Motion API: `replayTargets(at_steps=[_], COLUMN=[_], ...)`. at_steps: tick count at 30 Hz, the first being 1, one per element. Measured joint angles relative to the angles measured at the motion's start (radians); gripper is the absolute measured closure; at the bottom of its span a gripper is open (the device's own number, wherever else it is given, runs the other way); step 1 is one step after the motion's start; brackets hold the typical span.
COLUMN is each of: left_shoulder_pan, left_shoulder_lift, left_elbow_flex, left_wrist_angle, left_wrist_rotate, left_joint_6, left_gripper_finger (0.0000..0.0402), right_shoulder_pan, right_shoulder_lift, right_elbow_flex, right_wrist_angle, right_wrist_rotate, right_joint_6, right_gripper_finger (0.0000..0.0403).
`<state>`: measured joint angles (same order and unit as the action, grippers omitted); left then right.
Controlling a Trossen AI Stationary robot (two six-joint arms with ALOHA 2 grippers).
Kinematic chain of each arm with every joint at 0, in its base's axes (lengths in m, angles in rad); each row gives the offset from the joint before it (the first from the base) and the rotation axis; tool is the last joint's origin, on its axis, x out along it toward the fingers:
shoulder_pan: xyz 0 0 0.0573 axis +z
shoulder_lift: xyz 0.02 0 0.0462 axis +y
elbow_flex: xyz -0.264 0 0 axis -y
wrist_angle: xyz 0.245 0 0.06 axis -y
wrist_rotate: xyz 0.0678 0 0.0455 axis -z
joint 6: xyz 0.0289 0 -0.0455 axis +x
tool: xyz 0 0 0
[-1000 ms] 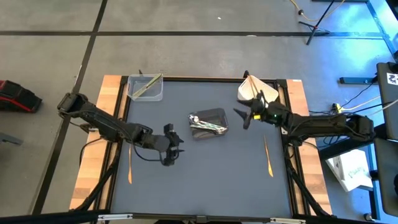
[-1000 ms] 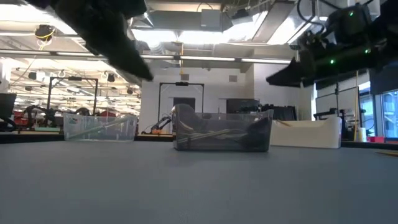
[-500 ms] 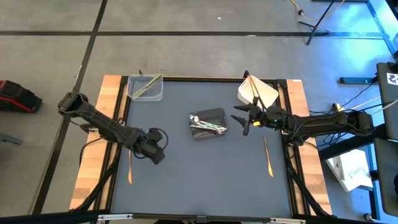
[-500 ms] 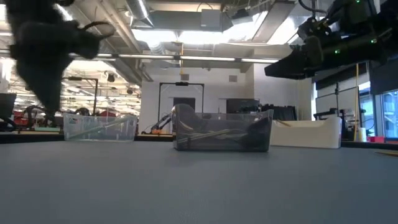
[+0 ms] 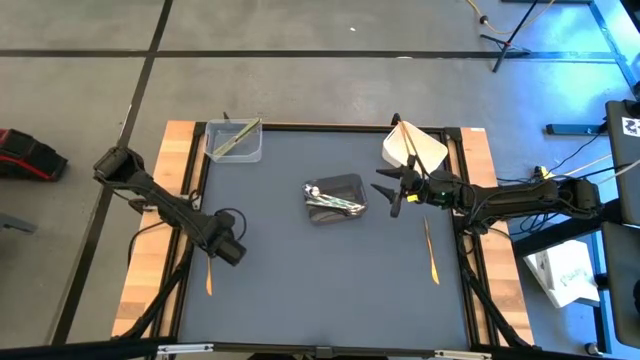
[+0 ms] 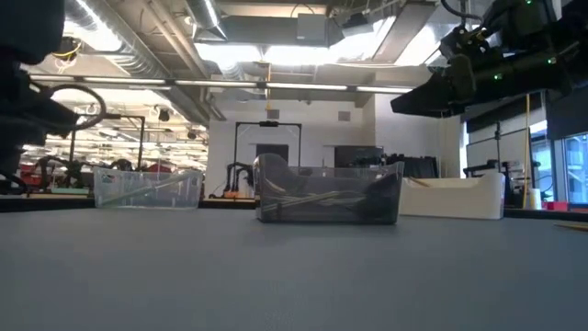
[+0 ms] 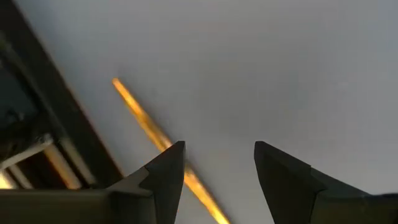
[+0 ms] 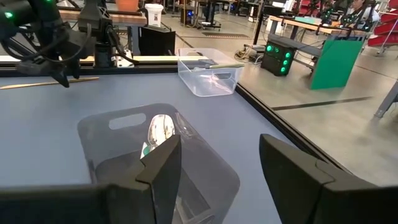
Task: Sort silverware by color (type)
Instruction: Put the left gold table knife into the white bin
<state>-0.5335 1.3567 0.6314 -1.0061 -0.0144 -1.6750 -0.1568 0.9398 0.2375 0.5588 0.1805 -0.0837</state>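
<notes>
My left gripper [image 5: 228,249] is open and hovers over the mat's left side, next to a tan wood-coloured utensil [image 5: 209,268]. In the left wrist view that tan utensil [image 7: 148,126] lies flat on the mat, passing under one finger of my left gripper [image 7: 214,158]. My right gripper [image 5: 390,192] is open, in the air just right of the dark grey tub [image 5: 335,197]. In that tub lie shiny silver utensils [image 8: 160,130]. A second tan utensil [image 5: 430,250] lies on the mat's right side.
A clear tub [image 5: 235,140] with pale green utensils sits at the far left corner. A white tub [image 5: 413,147] with tan utensils sits at the far right corner. The mat's dark frame [image 7: 37,93] runs close beside the left tan utensil. The middle of the near half of the mat is bare.
My left gripper has swept from the middle of the mat toward the table's left edge and now stands beside the tan utensil there. My right gripper edged slightly toward the dark grey tub, then held still. No utensil has moved.
</notes>
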Motion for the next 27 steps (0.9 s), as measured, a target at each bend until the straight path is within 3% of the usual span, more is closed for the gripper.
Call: replayTargets(at_steps=[10, 18, 27], left_shoulder_pan=[0.000, 0.002, 0.001], left_shoulder_lift=[-0.002, -0.003, -0.030], left_elbow_flex=[-0.064, -0.077, -0.074], left_wrist_angle=[-0.005, 0.041, 0.078], left_wrist_rotate=[0.067, 0.082, 0.111], left_joint_6=[-0.068, 0.015, 0.063], left_gripper_finger=[0.0214, 0.0216, 0.0269], right_shoulder_pan=[-0.001, -0.001, -0.001], right_shoulder_lift=[0.000, 0.000, 0.000], right_elbow_flex=[0.000, 0.000, 0.000], right_wrist_angle=[-0.011, -0.010, -0.010], right_wrist_rotate=[-0.001, -0.009, -0.009], right_joint_6=[0.004, 0.004, 0.004], right_gripper_finger=[0.0201, 0.0201, 0.0201])
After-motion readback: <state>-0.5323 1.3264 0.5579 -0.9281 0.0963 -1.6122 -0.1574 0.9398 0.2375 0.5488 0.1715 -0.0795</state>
